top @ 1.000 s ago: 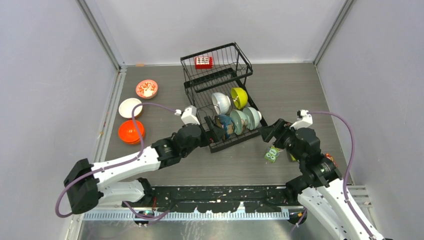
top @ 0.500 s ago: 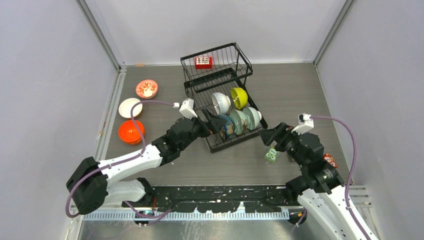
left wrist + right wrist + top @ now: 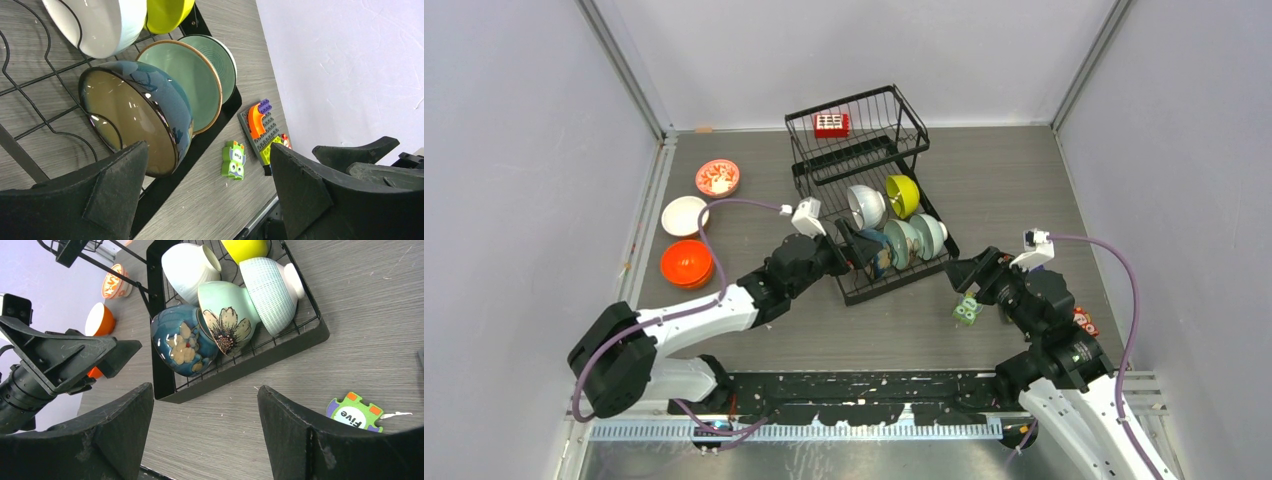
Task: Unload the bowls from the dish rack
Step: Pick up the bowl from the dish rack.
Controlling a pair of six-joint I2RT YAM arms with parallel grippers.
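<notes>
— Rack (image 3: 899,281) pos?
— Black wire rack, mid-table, toward back wall. Red block (image 3: 831,124) in upper basket.
— Bowls in it?
— Five, all on edge in lower tier. Front row, L to R in top view: dark blue bowl (image 3: 874,250), mint bowl (image 3: 901,243), pale ribbed bowl (image 3: 930,234). Behind them: white bowl (image 3: 867,205), yellow bowl (image 3: 903,194).
— Any out of rack?
— Three, upright on table by left wall, near to far: orange bowl (image 3: 687,263), second white bowl (image 3: 684,215), red-patterned bowl (image 3: 717,178).
— L gripper (image 3: 208,147)?
— At rack's near-left corner, jaws spread wide, holding nothing. Wrist cam: dark blue bowl's tan inside faces it, rim just beside one finger. Contact: can't tell.
— R gripper (image 3: 205,389)?
— Over table just right of rack's near-right corner, jaws wide apart, nothing in them. Green owl card (image 3: 968,310) lies near it; toy block (image 3: 260,131) beyond the card.
</notes>
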